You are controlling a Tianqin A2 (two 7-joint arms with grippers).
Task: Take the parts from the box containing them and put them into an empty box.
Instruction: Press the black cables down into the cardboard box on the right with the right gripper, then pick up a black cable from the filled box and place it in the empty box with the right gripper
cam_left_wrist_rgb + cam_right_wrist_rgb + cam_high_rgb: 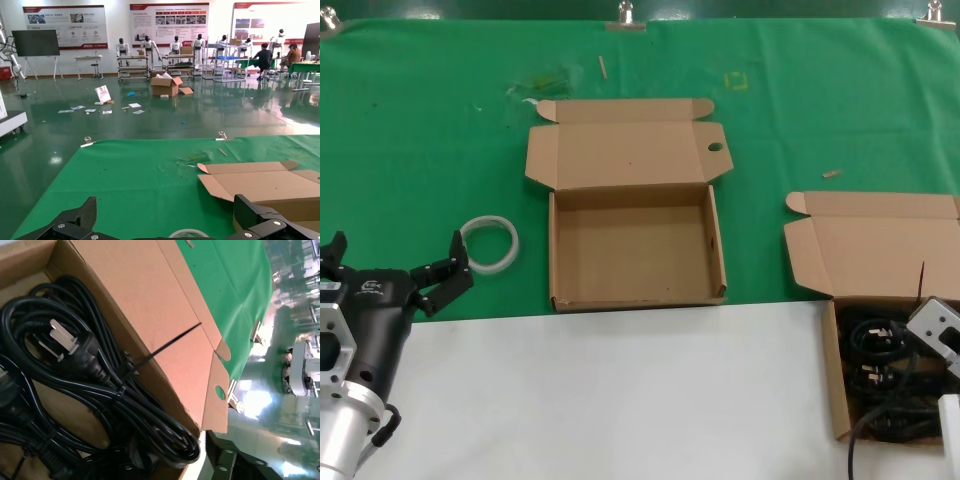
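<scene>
Cardboard empty box [636, 250] at 12 o'clock has nothing in it, cords [880, 385] all sit in the 4 o'clock box [840, 390] under my right gripper [945, 345] (can't tell its fingers), left gripper [440, 275] fingers wide, idle at 9.

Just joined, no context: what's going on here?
The right gripper is over the open box at the right, which holds coiled black power cords; none is lifted yet. The holed-flap box in the middle is empty. The left gripper waits, jaws open, near a white tape ring.
</scene>
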